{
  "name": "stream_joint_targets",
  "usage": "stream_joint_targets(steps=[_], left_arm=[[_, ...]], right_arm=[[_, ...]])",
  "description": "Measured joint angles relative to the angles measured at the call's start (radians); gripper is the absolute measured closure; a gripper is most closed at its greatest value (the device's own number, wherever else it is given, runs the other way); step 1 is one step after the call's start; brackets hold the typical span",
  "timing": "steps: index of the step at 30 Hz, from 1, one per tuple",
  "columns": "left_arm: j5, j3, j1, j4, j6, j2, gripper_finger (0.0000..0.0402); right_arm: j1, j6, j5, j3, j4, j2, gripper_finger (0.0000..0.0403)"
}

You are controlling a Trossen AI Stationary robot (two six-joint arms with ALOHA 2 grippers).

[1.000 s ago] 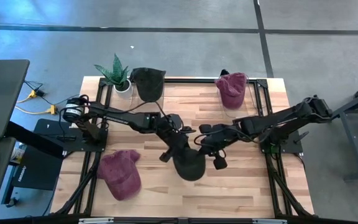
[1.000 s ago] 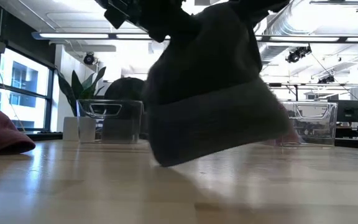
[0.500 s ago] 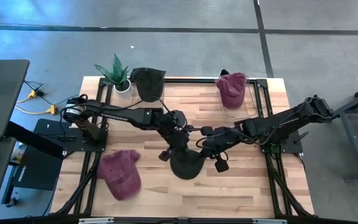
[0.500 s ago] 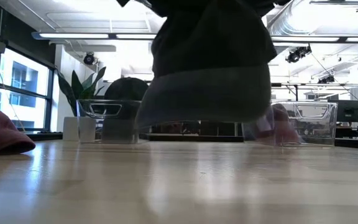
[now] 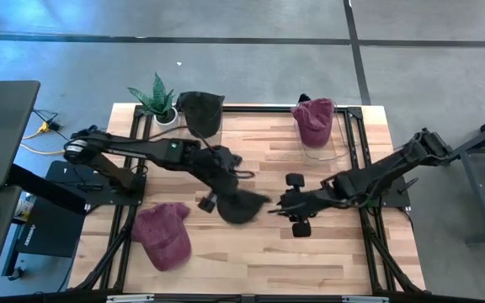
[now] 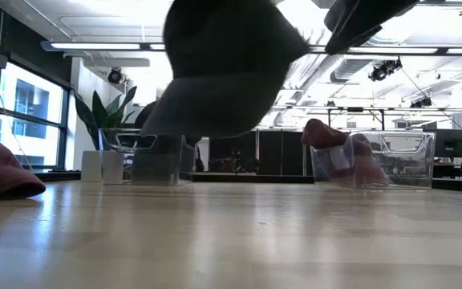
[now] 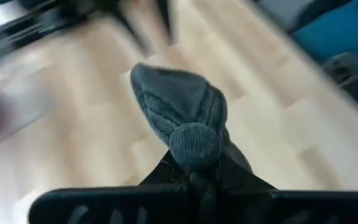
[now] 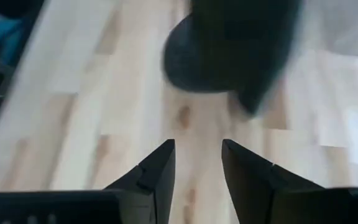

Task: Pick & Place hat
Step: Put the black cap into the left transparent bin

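Observation:
A dark grey hat [image 5: 241,207] hangs clear of the wooden table [image 5: 310,252] near its middle. My left gripper [image 5: 228,195] is shut on it. In the low view the hat [image 6: 223,72] floats well above the tabletop. My right gripper [image 5: 276,208] stands open just right of the hat and touches nothing. In its wrist view nothing lies between its fingers [image 8: 197,163], and the hat [image 8: 229,56] is ahead of them. A maroon hat [image 5: 162,237] lies on the table at the near left. My left gripper pinches the hat's crown just beside its top button [image 7: 194,144]. The hat's cloth hides the fingertips in the wrist view. The hat hangs from the hold toward the table's right, lifted clear of the table.
At the far edge, a dark hat sits in a clear bin [image 5: 200,111] and a maroon hat in another clear bin [image 5: 314,122]. A potted plant [image 5: 158,99] stands at the far left corner. Bare wood lies along the near edge.
My left gripper has shut on the dark hat and carried it up and toward the table's left. My right gripper has opened and let go of the hat. The hat's lower rim has risen well off the table.

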Motion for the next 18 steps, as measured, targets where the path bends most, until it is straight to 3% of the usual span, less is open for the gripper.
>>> stream_joint_targets(steps=[7,10,18], left_arm=[[-0.333,0.0,0.027,-0.133,0.024,-0.132,0.0401],[-0.417,-0.001,0.083,-0.149,0.046,-0.193,0.0401],[-0.356,-0.002,0.4,-0.132,0.218,-0.305,0.0401]], right_arm=[[0.104,0.072,0.346,0.0,0.033,0.002,0.0275],[0.127,0.064,0.457,0.0,0.084,0.012,0.0275],[0.134,0.008,0.498,0.001,0.146,0.042,0.0275]])
